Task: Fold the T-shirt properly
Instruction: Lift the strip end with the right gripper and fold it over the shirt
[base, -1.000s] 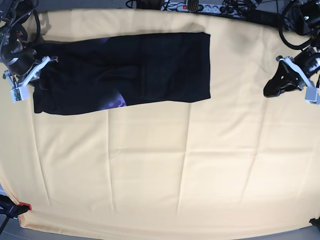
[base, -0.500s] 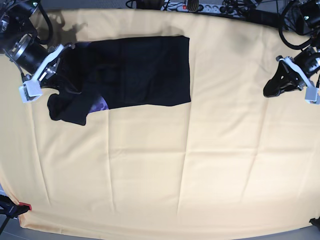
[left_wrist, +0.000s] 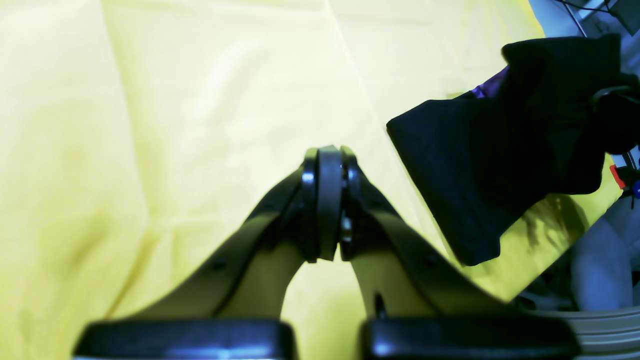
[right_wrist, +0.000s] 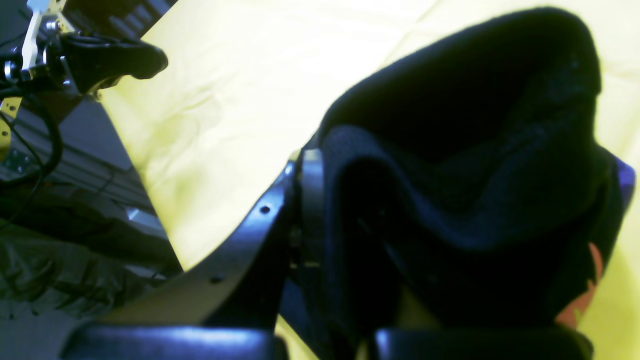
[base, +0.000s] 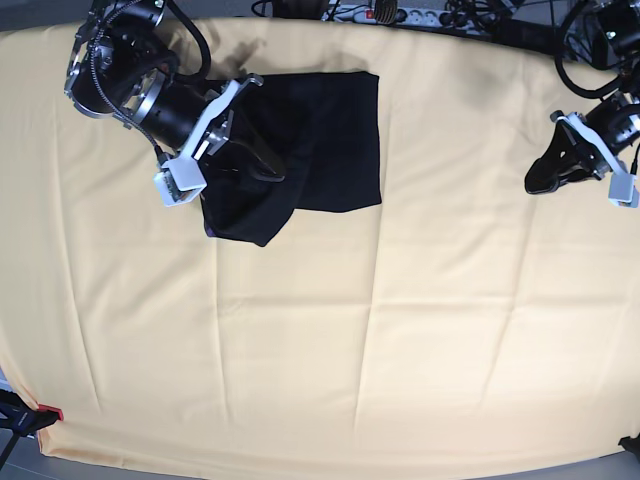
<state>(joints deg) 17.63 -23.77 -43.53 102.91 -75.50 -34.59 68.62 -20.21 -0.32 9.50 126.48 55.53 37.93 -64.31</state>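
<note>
The black T-shirt (base: 330, 140) lies at the back of the pale yellow tablecloth (base: 400, 330). Its left end is lifted and hangs bunched from my right gripper (base: 268, 165), which is shut on it above the flat part. In the right wrist view the T-shirt (right_wrist: 475, 150) drapes over the right gripper (right_wrist: 325, 195), with a purple and orange edge showing. My left gripper (base: 540, 180) hovers at the table's right side, shut and empty, well away from the shirt. In the left wrist view the left gripper (left_wrist: 327, 160) has its jaws pressed together, and the raised T-shirt (left_wrist: 500, 165) shows far off.
A power strip and cables (base: 390, 14) run along the back edge. A red clamp (base: 45, 412) holds the cloth at the front left corner. The tablecloth has fold creases across its middle and front.
My right gripper has carried the T-shirt's left end up and to the right, over the flat part. The shirt now covers less of the table. The left arm has stayed put.
</note>
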